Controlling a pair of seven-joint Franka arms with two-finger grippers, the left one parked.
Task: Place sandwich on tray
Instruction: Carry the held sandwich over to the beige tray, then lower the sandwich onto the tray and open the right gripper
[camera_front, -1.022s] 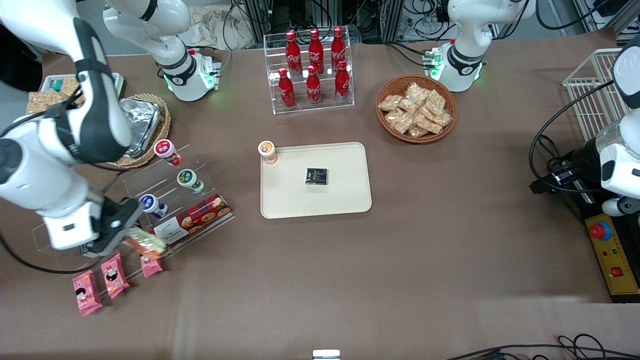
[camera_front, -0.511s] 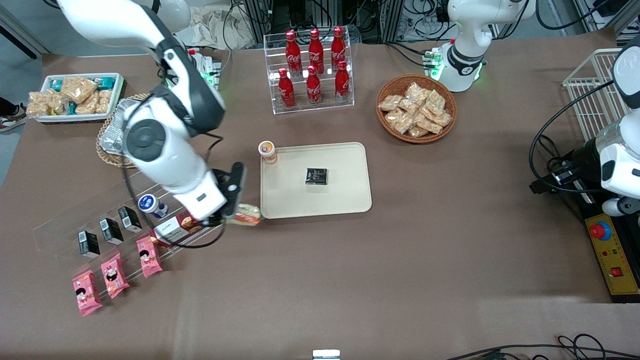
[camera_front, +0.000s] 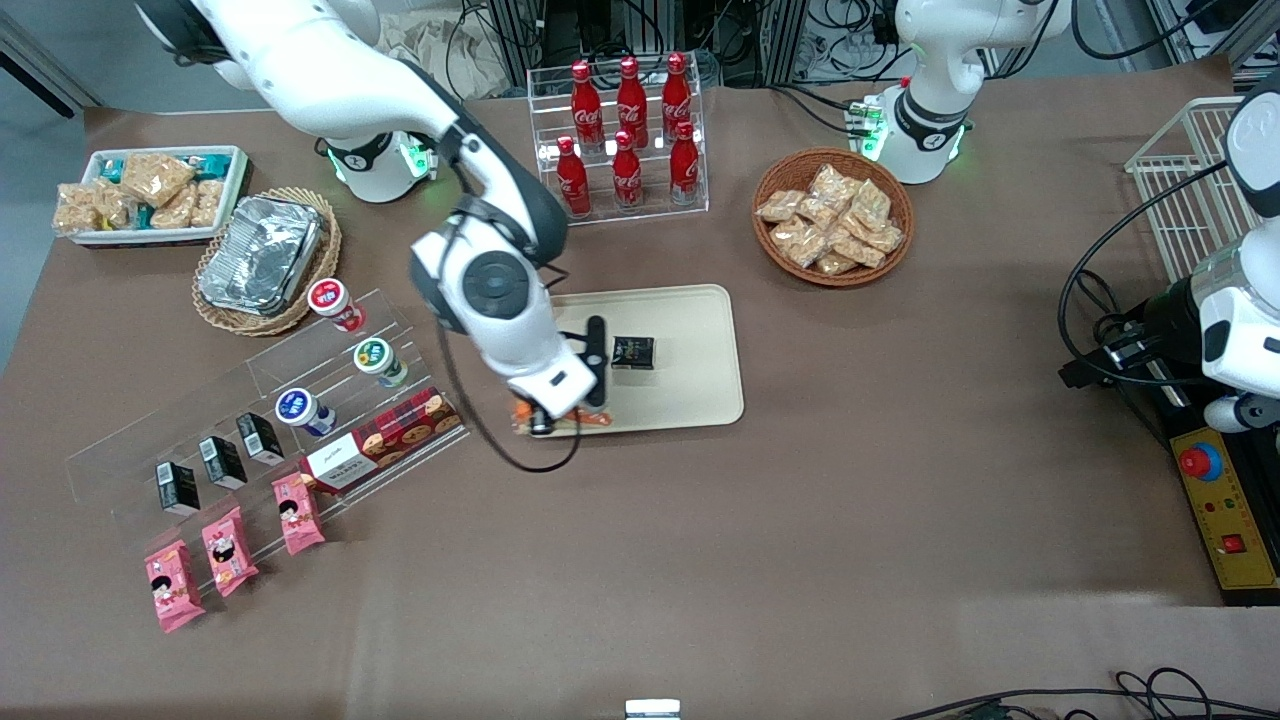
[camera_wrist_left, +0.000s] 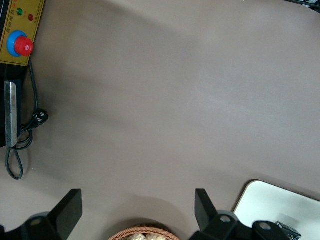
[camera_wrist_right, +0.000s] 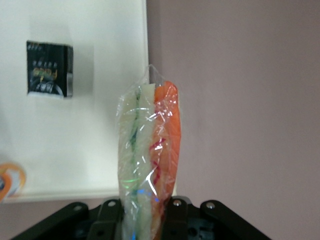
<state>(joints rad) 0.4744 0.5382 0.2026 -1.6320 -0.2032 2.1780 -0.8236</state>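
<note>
The red bottles (camera_front: 628, 130) in the clear rack carry white Coca-Cola script, while the gold print on the small black packet (camera_front: 633, 352) lying on the tray (camera_front: 690, 390), just beside the gripper, is too fine to read. The right arm reaches down from its base with the wrist bent, and the gripper (camera_front: 560, 415) hangs over the tray's edge nearest the front camera. It is clamped on the wrapped sandwich (camera_wrist_right: 147, 150), held above that rim, partly over the tray and partly over the brown table (camera_wrist_right: 240, 100).
</note>
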